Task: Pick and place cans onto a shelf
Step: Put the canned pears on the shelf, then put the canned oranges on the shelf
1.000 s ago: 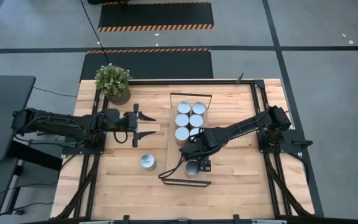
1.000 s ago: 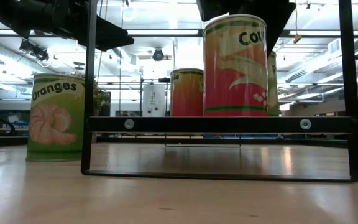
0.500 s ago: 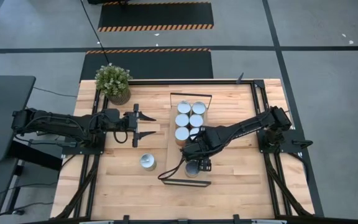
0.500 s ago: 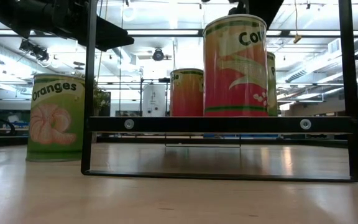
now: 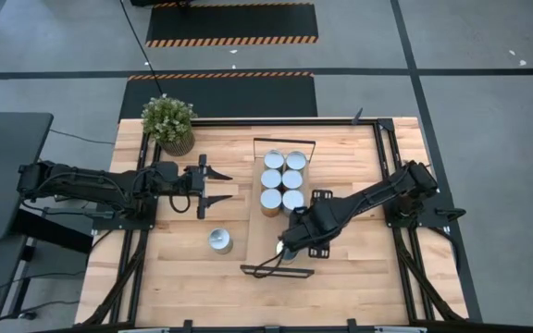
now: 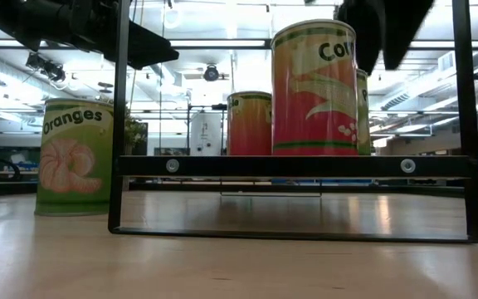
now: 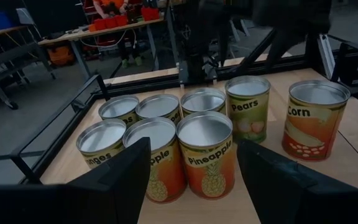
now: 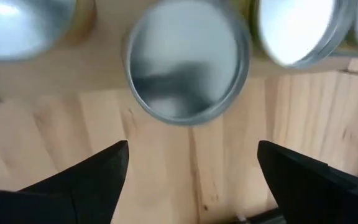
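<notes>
Light-wood, long and narrow, the shelf (image 5: 254, 215) lies along the middle of the wooden tabletop (image 5: 359, 268), with thin black wire rails at its short ends. Six silver-topped cylindrical cans (image 5: 282, 180) stand on it in two touching rows near the far rail; the left wrist view reads Pineapple and Oranges on their labels. A seventh tin, the pears can, stands between these and an eighth, the red-and-yellow corn can (image 6: 314, 87), on the shelf near the near rail. One green oranges can (image 5: 219, 240) sits on the tabletop just left of the shelf.

The right gripper (image 5: 291, 246) hangs by the pears can with its dark fingers (image 8: 82, 180) spread apart and nothing between them; the can's round lid (image 8: 185, 62) shows just beyond the fingertips, untouched.

The left gripper (image 5: 218, 186) waits left of the shelf, partly open and empty, near a potted green plant (image 5: 169, 122).
</notes>
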Robot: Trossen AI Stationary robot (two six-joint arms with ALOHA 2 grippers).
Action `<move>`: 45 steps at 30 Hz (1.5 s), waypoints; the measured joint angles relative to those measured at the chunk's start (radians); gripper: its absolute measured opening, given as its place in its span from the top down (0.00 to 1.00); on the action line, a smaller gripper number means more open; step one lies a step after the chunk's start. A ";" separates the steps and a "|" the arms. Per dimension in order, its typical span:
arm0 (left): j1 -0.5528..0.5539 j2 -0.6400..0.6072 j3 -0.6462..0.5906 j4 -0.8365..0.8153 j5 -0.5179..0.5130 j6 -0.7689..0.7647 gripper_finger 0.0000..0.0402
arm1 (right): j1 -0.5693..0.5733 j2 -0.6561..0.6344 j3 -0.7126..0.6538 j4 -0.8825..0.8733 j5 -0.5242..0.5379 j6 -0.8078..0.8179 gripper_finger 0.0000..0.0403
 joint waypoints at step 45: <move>-0.313 0.013 0.255 -0.940 -0.022 -0.621 0.39 | -0.045 -0.609 -0.741 0.686 0.398 -0.229 0.13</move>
